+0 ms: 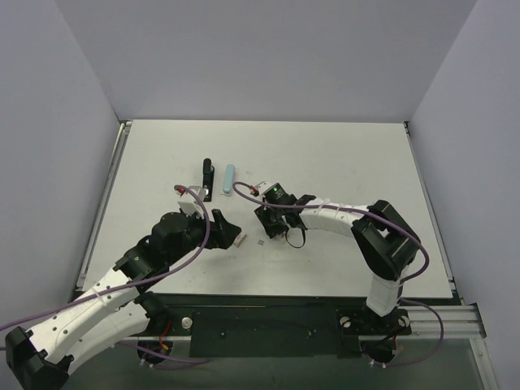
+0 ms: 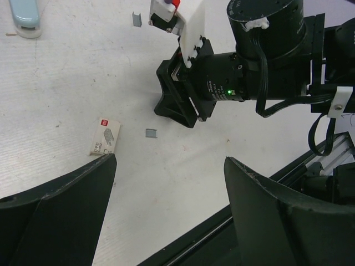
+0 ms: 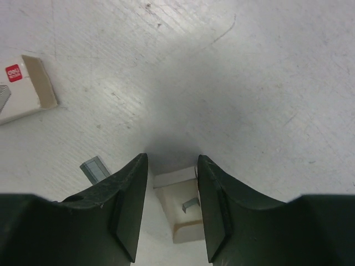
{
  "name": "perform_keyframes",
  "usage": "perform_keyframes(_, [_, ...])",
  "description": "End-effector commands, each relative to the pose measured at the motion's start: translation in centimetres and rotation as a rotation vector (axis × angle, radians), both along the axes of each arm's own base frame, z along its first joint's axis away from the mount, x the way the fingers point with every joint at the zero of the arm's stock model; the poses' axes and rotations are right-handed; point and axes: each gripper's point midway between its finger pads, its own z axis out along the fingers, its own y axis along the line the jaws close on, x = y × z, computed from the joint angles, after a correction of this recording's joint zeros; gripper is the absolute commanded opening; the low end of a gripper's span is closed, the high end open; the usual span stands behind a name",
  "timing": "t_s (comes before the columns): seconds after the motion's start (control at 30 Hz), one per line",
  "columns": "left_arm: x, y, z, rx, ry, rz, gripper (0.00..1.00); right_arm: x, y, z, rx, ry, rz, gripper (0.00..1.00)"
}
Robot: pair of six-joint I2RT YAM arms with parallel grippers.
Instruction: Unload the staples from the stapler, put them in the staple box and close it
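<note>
staple box (image 3: pixel 25 88): cut by the left edge of the right wrist view; only a red logo and a sliver of grey print show, and the logo's lettering reads 'deli'.
staple strip (image 3: pixel 94 168): below and right of the staple box, its lower end hidden behind a finger of the right gripper (image 3: pixel 172 160).
pale block (image 3: pixel 180 208): farther right of the staple box, between the right gripper's fingers; whether they touch it cannot be told.
light blue object (image 2: pixel 25 19): well up and left of the staple box, cut by the top edge of the left wrist view; only a rounded end shows.
stapler (image 1: pixel 207 179): beyond the staple box in the top view, too small to tell whether it holds staples.
</note>
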Motion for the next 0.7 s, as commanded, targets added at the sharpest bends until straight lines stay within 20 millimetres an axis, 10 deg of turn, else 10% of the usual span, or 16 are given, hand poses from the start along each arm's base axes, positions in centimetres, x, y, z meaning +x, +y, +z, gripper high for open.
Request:
perform_keyframes(0.0, [-0.3, -0.3, 1.5, -0.038, -0.043, -0.024, 0.89, -3.1, 0.5, -1.7, -0.002, 0.166, 0.103, 0.37])
perform_keyframes(0.37, [-0.8, 0.3, 2.2, -0.054, -0.051, -0.016, 0.89, -4.0, 1.3, -1.1, 0.025, 0.176, 0.102, 0.39])
perform_keyframes(0.67, [-1.2, 0.9, 2.6, -0.054, -0.056, -0.006, 0.89, 0.7, 1.8, 8.0, 0.132, -0.087, -0.059, 0.44])
